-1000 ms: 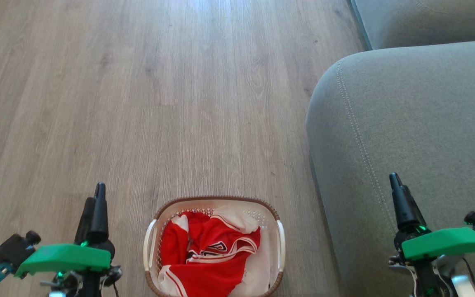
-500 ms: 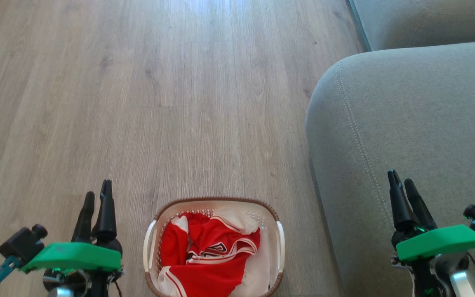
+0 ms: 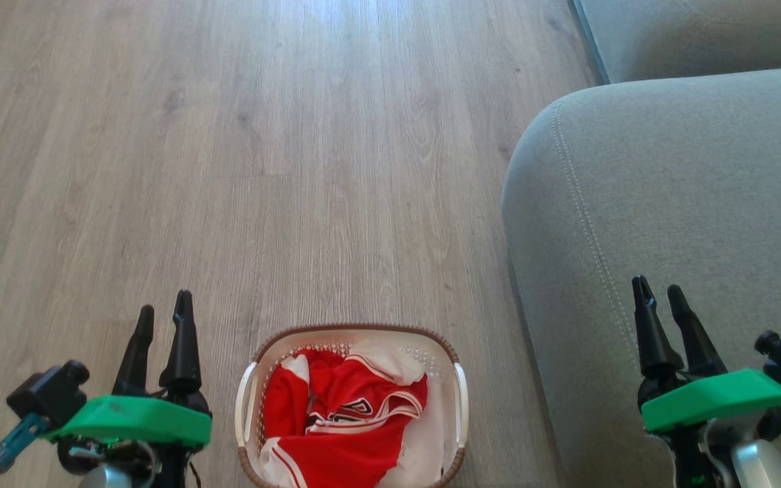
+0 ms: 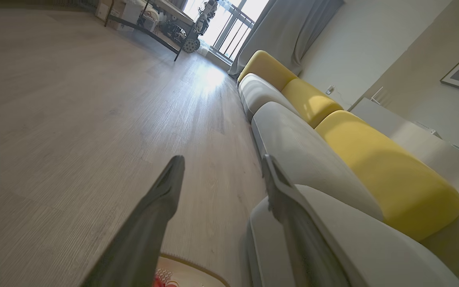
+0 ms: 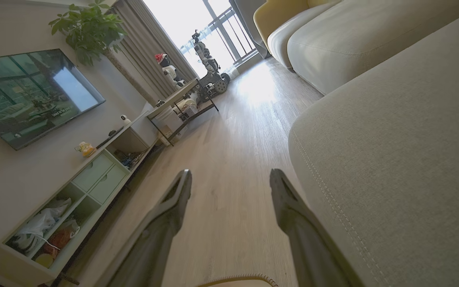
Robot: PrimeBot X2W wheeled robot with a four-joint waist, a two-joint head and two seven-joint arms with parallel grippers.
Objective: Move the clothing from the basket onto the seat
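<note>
Basket (image 3: 356,329) on wood floor (image 3: 295,169), close in front of robot, near seat (image 3: 689,203) front edge, apart from it. Red clothing (image 3: 350,420) w/ white trim bunched inside basket, black-white lettering facing up, pale fabric toward its right wall. L gripper (image 3: 164,303) over floor, left of basket, jaws apart, nothing between them. R gripper (image 3: 657,285) above seat's near-left corner, jaws apart, nothing gripped. Seat grey-green, dbl stitched seam along edge. Yellow back cushions (image 4: 373,167) behind sofa row.
</note>
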